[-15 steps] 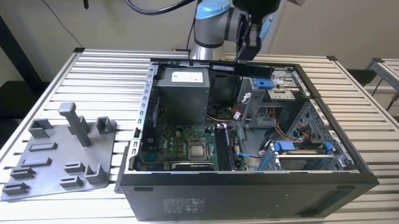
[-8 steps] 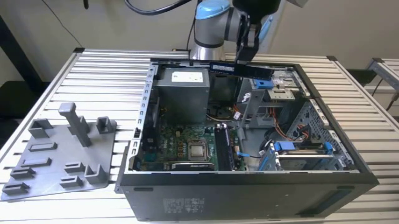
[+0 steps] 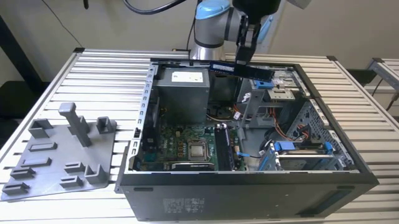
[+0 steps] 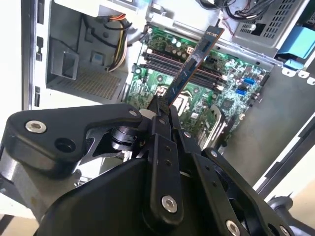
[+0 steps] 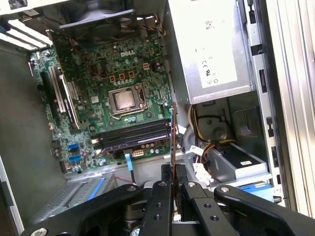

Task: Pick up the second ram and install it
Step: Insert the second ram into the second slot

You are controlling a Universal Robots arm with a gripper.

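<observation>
Hand (image 3: 242, 60) gripping the ram (image 3: 223, 67) tightly.
It holds the ram above the open case (image 3: 249, 186), with the motherboard (image 3: 181, 142) below the hand.

The second ram (image 3: 224, 66) is dark blue-black, with an orange-gold end in the second wrist view. The gripper (image 4: 165, 105) is matte black. The motherboard (image 5: 93, 98) is green with black slots. The tray (image 3: 62, 154) is plain grey. The table (image 3: 106, 74) is pale with parallel slat stripes. The computer case (image 3: 249, 196) is dark grey. The drive clips (image 3: 283, 145) are blue.
</observation>
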